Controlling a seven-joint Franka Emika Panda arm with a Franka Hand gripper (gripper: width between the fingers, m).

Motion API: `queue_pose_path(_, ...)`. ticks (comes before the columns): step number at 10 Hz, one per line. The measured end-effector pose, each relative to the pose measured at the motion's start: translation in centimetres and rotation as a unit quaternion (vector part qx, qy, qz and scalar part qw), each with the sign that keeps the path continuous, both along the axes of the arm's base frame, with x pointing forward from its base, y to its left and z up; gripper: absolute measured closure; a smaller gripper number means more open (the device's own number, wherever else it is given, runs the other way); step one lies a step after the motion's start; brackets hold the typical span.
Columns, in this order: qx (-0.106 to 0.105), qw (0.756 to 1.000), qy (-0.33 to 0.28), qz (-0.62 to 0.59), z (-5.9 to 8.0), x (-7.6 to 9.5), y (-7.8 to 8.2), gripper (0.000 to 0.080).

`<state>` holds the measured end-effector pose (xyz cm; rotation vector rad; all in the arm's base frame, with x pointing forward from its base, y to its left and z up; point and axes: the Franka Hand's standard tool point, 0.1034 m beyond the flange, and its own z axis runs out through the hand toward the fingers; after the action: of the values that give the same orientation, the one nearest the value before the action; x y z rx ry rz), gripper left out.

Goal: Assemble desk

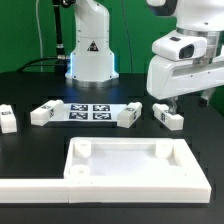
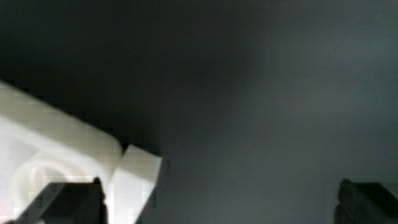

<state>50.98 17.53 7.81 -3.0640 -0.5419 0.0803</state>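
the black table [image 1: 30, 150] carries the marker board [image 1: 90, 112], lying flat. first leg block [image 1: 45, 113] sits at the board's end on the exterior view's left, second leg block [image 1: 128, 115] at the opposite end. third leg block [image 1: 7, 118] lies well beyond the first, fourth leg block [image 1: 168, 117] near the second. nearer the camera than the board lies the rimmed desk top [image 1: 130, 168], hollow side up, with the long white border bar [image 1: 35, 186] along its front.

Gripper [image 2: 215, 200] wide open, pointing down
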Motion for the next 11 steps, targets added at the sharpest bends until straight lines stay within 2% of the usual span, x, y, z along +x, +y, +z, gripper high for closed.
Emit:
queue_pose_path(3, -0.003, 1.0, 0.013, -0.006, -0.1, -0.3, 0.0, 0.015)
queue_pose_path(4, -0.015, 0.999, 0.04, -0.007, -0.4, -1.3, -0.2, 0.015)
queue_pose_path(5, -0.043, 0.993, 0.108, -0.003, -0.3, -2.6, -0.7, 0.015)
queue_pose_path(9, -0.075, 0.974, 0.215, -0.014, -0.7, -2.8, -0.7, 0.015)
queue_pose_path(10, -0.089, 0.962, 0.259, -0.012, -0.9, -3.5, -0.9, 0.015)
queue_pose_path(11, -0.08, 0.951, 0.298, -0.024, -2.1, -4.2, -0.2, 0.015)
